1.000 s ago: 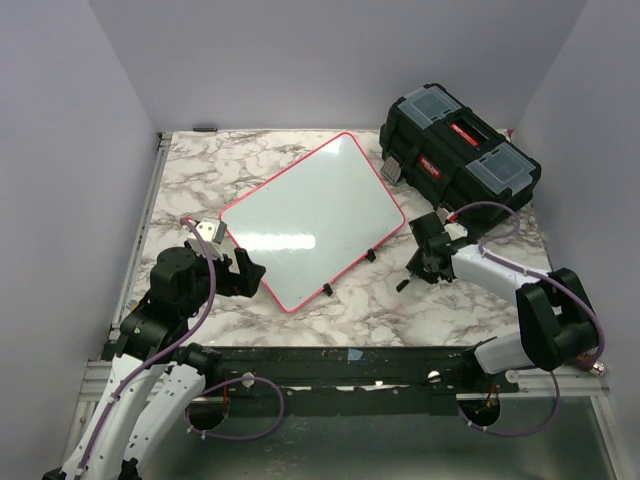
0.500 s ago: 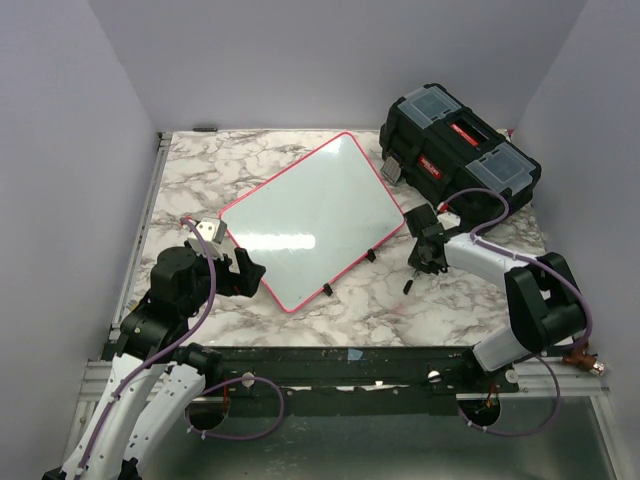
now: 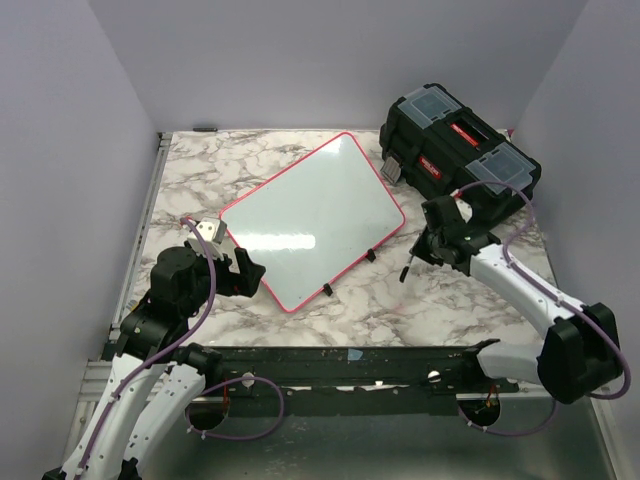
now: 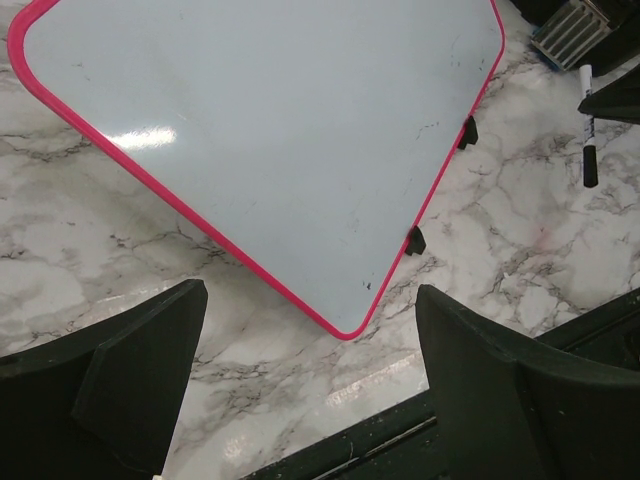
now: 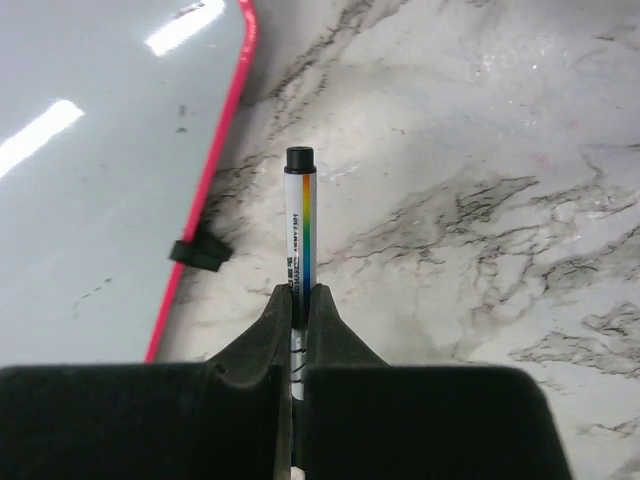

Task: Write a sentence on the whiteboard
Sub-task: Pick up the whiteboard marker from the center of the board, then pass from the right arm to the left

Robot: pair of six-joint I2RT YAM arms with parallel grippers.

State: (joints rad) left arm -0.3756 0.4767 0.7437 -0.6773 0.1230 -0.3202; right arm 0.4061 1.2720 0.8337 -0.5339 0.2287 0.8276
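The whiteboard [image 3: 313,217] lies tilted on the marble table, its red-pink rim [image 4: 240,262] all round and its white face [image 5: 90,190] blank; no sentence shows on it. My right gripper [image 3: 428,247] is shut on a white marker [image 5: 299,225] with a rainbow stripe and a black end, held above the table just right of the board's near-right edge. The marker [image 3: 410,265] points down and left; it also shows far off as a marker [image 4: 588,125] in the left wrist view. My left gripper [image 3: 248,275] stands open at the board's near-left corner, nothing between its fingers [image 4: 140,370].
A black toolbox [image 3: 458,148] with red latches stands at the back right, close behind the right arm. Two small black clips [image 4: 415,240] sit on the board's near-right rim. The table's front rail [image 3: 350,355] runs below.
The right gripper closed on the marker and lifted it off the table, moving up and slightly right. The left arm and the whiteboard stayed still.
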